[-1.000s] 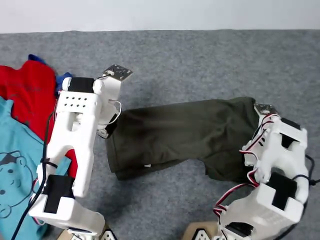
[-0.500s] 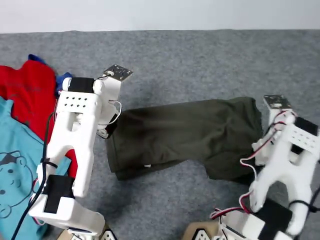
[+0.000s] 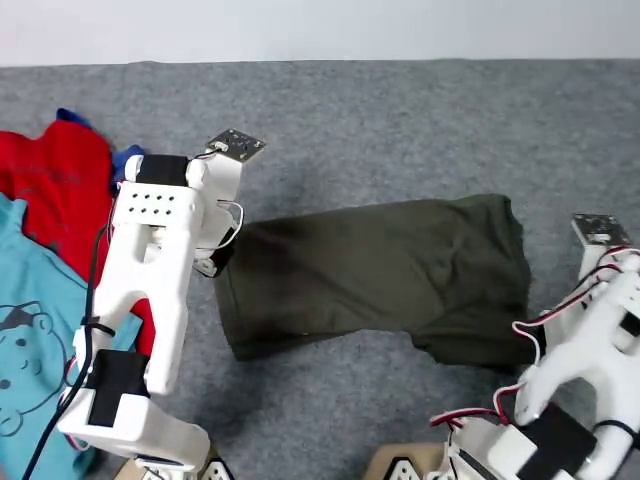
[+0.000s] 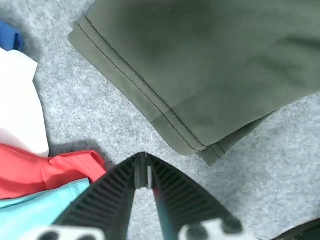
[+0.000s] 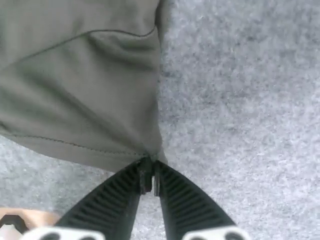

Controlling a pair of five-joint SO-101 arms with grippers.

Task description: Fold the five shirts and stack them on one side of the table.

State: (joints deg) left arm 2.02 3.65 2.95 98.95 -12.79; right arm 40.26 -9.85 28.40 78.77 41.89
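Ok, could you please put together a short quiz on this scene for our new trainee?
1. True or false: the green shirt is stacked on top of the red shirt.
2. On which side of the green shirt do the red shirt and the teal shirt lie? A) the side of the left arm; B) the right arm's side; C) underneath it.
3. Fill in: the right tool is shut on the green shirt's ____.

Key: 1 false (bare mat lies between them); 2 A; 3 corner.
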